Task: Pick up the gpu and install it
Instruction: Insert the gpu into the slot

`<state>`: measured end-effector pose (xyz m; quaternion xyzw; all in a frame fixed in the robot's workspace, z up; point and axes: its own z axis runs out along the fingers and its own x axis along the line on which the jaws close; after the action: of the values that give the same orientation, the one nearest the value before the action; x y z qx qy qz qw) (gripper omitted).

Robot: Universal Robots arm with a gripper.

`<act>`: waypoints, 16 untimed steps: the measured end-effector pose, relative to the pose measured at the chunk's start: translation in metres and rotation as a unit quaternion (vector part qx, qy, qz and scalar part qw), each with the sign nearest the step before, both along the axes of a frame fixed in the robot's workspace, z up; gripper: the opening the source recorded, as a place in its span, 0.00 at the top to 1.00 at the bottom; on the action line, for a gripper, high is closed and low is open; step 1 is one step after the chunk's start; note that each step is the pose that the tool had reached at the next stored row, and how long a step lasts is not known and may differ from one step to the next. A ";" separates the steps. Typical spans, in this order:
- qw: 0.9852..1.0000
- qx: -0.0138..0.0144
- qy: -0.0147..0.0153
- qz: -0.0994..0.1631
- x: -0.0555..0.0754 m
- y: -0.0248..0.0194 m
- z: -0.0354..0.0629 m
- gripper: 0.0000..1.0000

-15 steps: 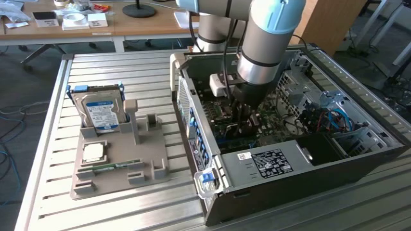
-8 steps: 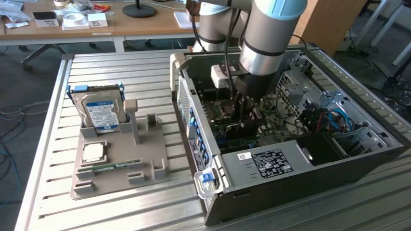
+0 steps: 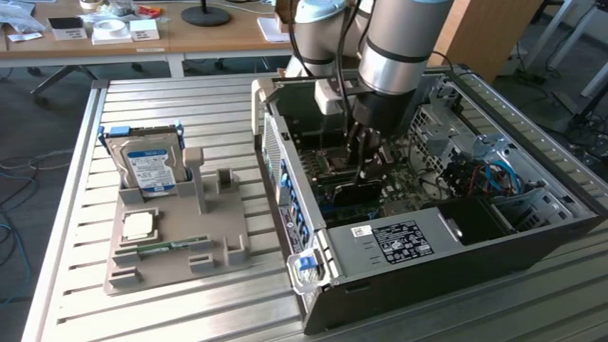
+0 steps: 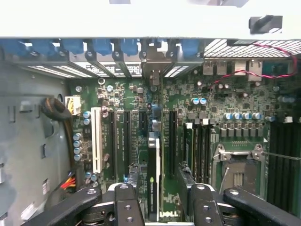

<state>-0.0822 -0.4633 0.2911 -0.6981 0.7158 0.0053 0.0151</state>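
Note:
The gpu (image 4: 153, 183) stands on edge in a motherboard slot inside the open PC case (image 3: 475, 246), its thin board edge facing the wrist camera and its bracket end toward the case's rear wall. In the exterior view its black cooler (image 3: 354, 194) shows just under the arm's tool. My gripper (image 4: 159, 170) straddles the card and is open: one black finger (image 4: 133, 175) and the other (image 4: 186, 176) each stand a little off the card's sides. In the exterior view the gripper (image 3: 366, 171) reaches down into the case over the motherboard.
A grey fixture (image 3: 181, 267) on the slatted table at the exterior view's left holds a silver hard drive with a blue label (image 3: 147, 167), a CPU (image 3: 139, 226) and a memory stick (image 3: 171, 247). Beside the card lie black slots, a white slot (image 4: 97, 139) and the CPU socket (image 4: 237, 167).

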 end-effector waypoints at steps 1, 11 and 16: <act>1.000 0.000 0.000 0.000 0.000 0.0000 0.0019 0.54; 1.000 -0.001 0.000 0.000 0.000 0.0001 0.0083 0.54; 1.000 -0.001 0.000 0.000 0.000 0.0000 0.0096 0.54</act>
<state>-0.0823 -0.4633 0.3007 -0.6981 0.7159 0.0043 0.0140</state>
